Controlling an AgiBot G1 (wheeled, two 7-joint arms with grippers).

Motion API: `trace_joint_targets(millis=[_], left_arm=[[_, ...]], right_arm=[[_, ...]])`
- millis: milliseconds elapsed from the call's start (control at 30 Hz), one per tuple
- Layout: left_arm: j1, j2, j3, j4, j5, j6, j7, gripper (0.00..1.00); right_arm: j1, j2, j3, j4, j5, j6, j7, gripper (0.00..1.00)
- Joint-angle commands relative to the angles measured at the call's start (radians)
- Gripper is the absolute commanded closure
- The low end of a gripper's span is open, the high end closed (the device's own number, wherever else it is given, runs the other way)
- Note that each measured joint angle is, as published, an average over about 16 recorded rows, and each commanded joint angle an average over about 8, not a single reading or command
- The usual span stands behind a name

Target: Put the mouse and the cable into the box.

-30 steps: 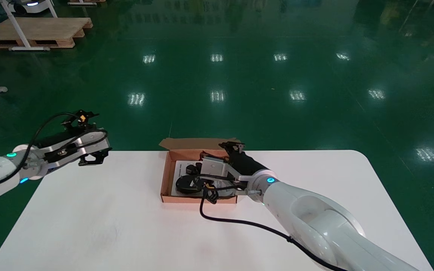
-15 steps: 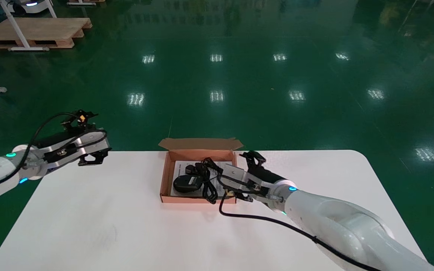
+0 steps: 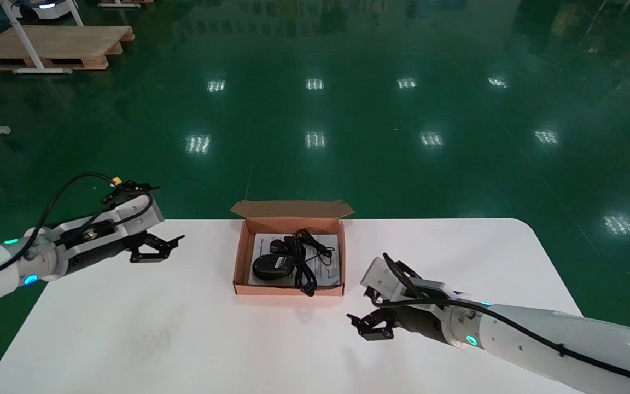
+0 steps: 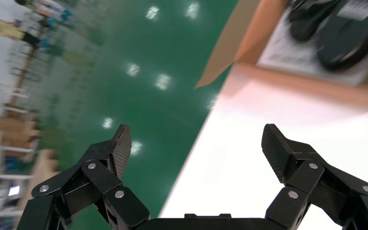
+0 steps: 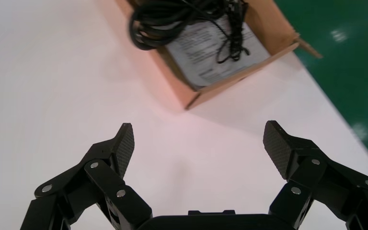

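Pulled back from cardboard box (image 3: 241,249) over bench (image 3: 129,328): right gripper (image 5: 198,136), spread wide, empty. Left lying inside box on leaflet (image 3: 330,269): mouse (image 3: 270,266), cable (image 3: 305,261). Shifted boxward at bench edge: left gripper (image 4: 195,139), spread wide, empty. Judged: packing complete.

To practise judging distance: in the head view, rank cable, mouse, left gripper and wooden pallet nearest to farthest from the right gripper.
From the right gripper:
1. cable, middle of the box
2. mouse, box's left side
3. left gripper, table's far-left edge
4. wooden pallet, far back on the left
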Motion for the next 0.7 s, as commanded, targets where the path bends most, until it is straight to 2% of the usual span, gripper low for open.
trace_joint_targets(millis=[33,700], left_arm=[[0.011,-0.009,-0.018,-0.016,-0.03,0.037,-0.013,0.0],[0.126,-0.102,-0.198,-0.173,-0.331,0.412,-0.144,0.0]], right_arm=[[-0.01,0.025,0.021,0.015,0.06,-0.04,-0.012,0.0],[-0.107,0.278,0.238,0.162,0.666,-0.441,-0.139,0.0]])
